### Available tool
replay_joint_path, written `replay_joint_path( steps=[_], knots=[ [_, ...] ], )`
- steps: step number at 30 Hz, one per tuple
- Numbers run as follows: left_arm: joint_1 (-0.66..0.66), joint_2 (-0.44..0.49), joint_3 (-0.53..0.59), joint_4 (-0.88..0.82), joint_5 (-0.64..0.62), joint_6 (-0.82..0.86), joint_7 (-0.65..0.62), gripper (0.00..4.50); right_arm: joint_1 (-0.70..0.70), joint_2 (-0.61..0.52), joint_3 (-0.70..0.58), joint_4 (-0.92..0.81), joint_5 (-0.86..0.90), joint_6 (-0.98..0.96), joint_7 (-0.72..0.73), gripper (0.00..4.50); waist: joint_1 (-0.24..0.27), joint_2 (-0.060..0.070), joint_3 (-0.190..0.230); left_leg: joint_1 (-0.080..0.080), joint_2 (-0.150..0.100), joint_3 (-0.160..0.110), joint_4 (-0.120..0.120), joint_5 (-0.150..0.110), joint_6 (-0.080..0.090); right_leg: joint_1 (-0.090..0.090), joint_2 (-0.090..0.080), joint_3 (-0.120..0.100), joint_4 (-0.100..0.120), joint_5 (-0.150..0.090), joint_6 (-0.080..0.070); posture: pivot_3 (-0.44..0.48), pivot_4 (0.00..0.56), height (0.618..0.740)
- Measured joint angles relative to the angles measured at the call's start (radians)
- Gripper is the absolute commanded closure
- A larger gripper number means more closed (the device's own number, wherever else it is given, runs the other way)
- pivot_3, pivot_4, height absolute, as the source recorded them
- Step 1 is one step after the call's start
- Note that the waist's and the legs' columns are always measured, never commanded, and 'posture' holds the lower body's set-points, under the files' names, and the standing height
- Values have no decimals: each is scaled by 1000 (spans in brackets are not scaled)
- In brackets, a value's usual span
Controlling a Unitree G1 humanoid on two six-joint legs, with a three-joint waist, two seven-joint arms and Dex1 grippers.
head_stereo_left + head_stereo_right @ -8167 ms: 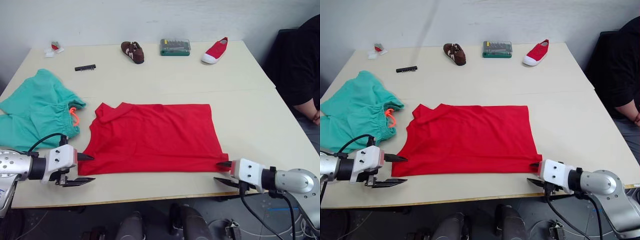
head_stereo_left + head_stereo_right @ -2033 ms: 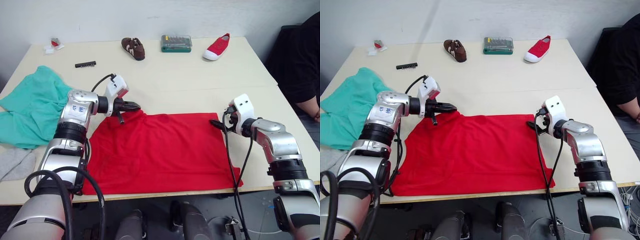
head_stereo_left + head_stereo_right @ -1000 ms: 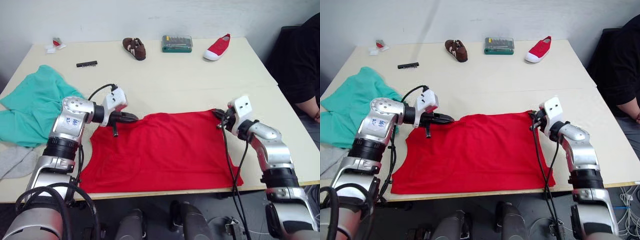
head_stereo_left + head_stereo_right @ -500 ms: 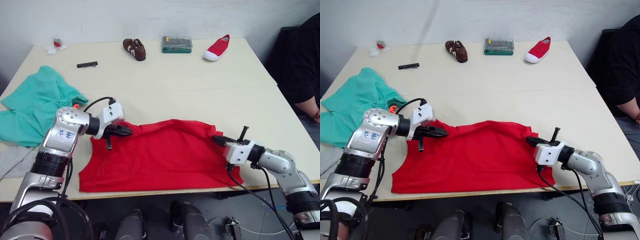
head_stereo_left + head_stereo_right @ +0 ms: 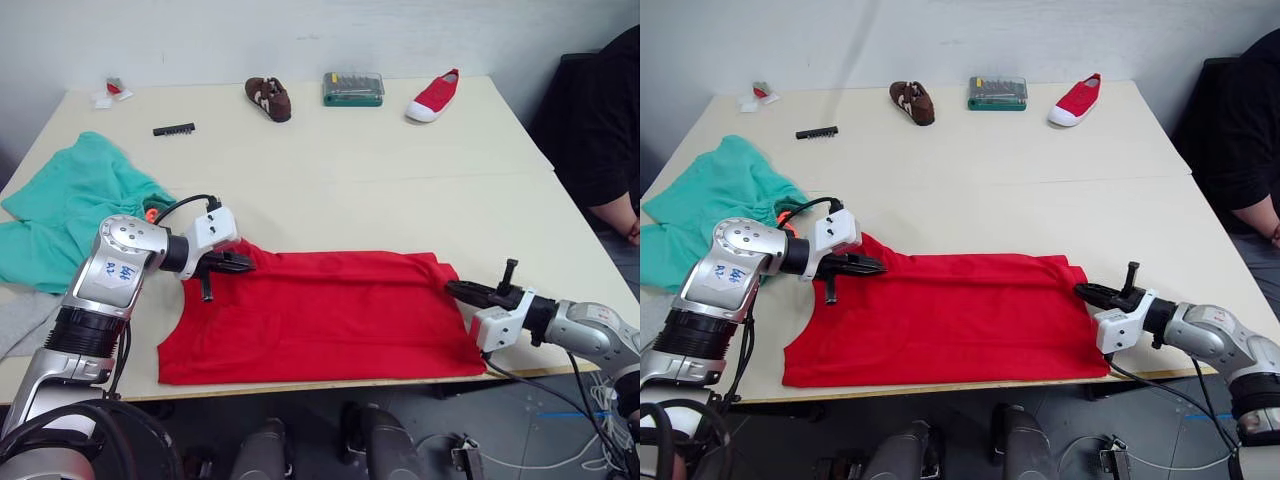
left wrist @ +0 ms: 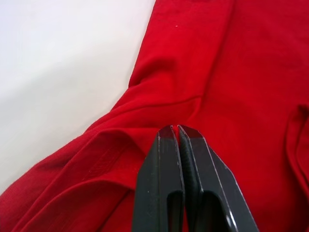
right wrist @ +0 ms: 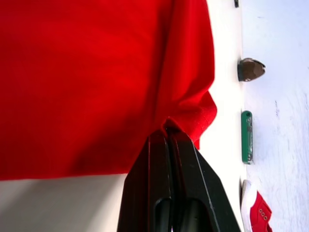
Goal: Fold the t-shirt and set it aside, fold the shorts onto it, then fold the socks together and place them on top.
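Note:
The red t-shirt (image 5: 320, 315) lies as a wide flat band near the table's front edge. My left gripper (image 5: 245, 262) is shut on the shirt's far left corner, and the left wrist view shows its fingertips (image 6: 166, 133) pressed together on a red fold. At the shirt's far right corner my right gripper (image 5: 451, 288) is shut on the cloth, which bunches at its tips (image 7: 168, 130). The teal shorts (image 5: 70, 205) lie crumpled at the left, their orange drawstring (image 5: 150, 212) showing. A grey sock (image 5: 18, 325) lies at the left edge, below the shorts.
Along the far edge sit a brown shoe (image 5: 268, 98), a green case (image 5: 352, 88), a red canvas shoe (image 5: 432, 98), a black bit strip (image 5: 172, 129) and a small white item (image 5: 108, 94). A person in black (image 5: 600, 130) sits at the right.
Both grippers have drawn the shirt's far edge toward the table's front. In the last half second the right gripper moved outward to the right, and the raised hump of cloth flattened.

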Motion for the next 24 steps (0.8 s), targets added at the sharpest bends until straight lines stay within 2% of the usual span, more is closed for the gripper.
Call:
replay_joint_path(
  steps=[1,3,4,8,10,13,17,20,22,24],
  knots=[
    [1,0,0,0,-4,3,0,4500,-3,0,5,2,11,3,2,4465,0,0,0,0,0,0,0,0,0,0,0,0,0,0,0,0,150,740],
    [4,-1,0,-4,-13,18,-2,4500,-3,1,29,3,38,9,19,4118,1,0,0,0,0,0,0,0,0,0,0,0,0,0,0,0,150,740],
    [8,-1,0,-9,-20,30,-6,4032,4,2,40,-4,65,17,42,3953,1,0,0,0,0,0,0,0,0,0,0,0,0,0,0,0,150,740],
    [43,28,3,-56,-70,85,-43,2893,83,-28,66,-119,207,58,132,2621,2,0,0,0,0,-1,0,0,0,0,0,0,0,0,0,0,150,740],
    [60,70,40,-107,-137,153,-83,2253,148,-62,61,-234,364,170,204,1891,1,0,1,0,1,-1,0,0,0,0,0,0,0,0,0,0,150,740],
    [53,111,127,-164,-247,266,-111,2253,205,-76,15,-439,620,441,290,1891,1,0,1,1,1,-1,1,0,0,1,1,1,0,0,0,0,150,740],
    [-20,91,186,-133,-310,346,-57,2253,171,-35,-24,-672,868,841,313,1891,8,-1,1,1,2,-3,1,0,0,2,1,0,1,0,0,0,150,740],
    [-69,52,195,-58,-301,337,19,2897,123,35,-21,-765,961,1077,303,2513,15,-1,1,1,2,-3,1,0,0,1,1,0,1,0,0,0,150,740],
    [-89,24,185,1,-270,296,65,3497,77,99,-7,-789,988,1201,290,3144,17,-1,1,0,2,-3,1,0,0,0,1,0,1,0,0,0,150,740],
    [-102,-8,125,57,-202,221,104,4180,-2,191,39,-785,963,1308,265,3901,16,-1,0,0,1,-2,1,0,0,0,1,0,1,1,-1,0,150,740]
  ],
)
